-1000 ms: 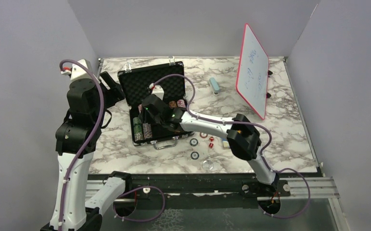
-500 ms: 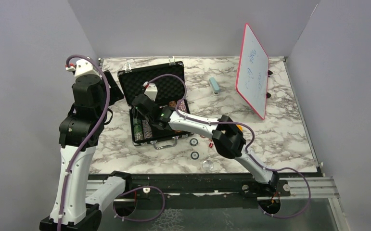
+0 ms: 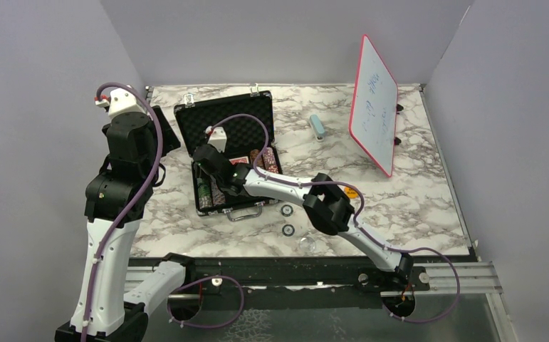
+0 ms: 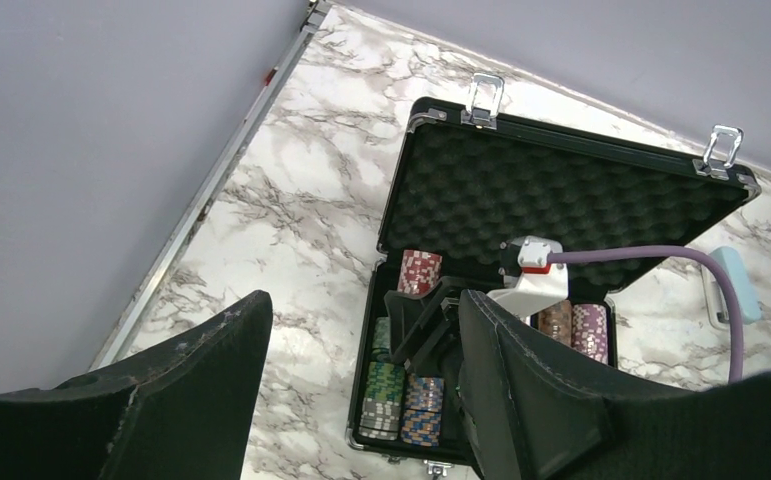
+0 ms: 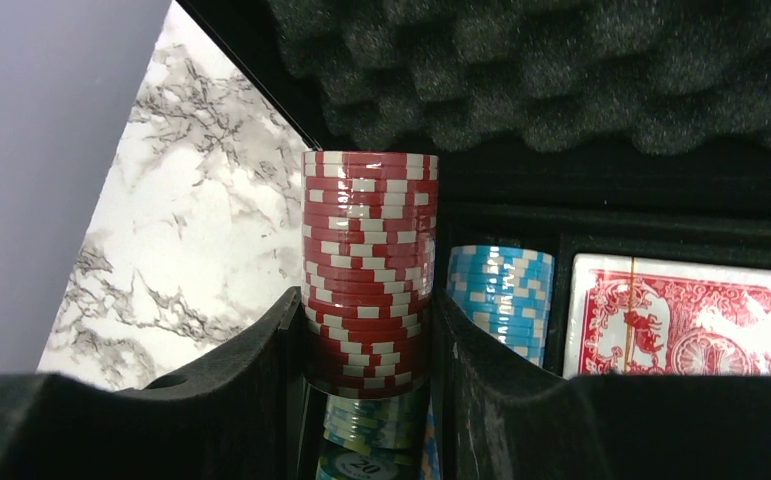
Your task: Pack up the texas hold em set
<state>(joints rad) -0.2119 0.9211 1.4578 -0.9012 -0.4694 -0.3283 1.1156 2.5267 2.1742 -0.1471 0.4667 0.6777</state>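
since a second ago the right arm (image 3: 293, 187) has swung toward 9 o'clock, deeper over the open briefcase (image 3: 221, 125) lying at 10 o'clock on the table (image 3: 414, 192). the step looks like seating the red chip stack (image 5: 368, 270) in the case's 9 o'clock trough. keep it in line with the green chips (image 5: 361, 425), lower gently, and let go only once it is seated. the right fingers (image 5: 246, 395) clench the stack's lower half. the left fingers (image 4: 196, 390) are spread wide and empty, above the case.
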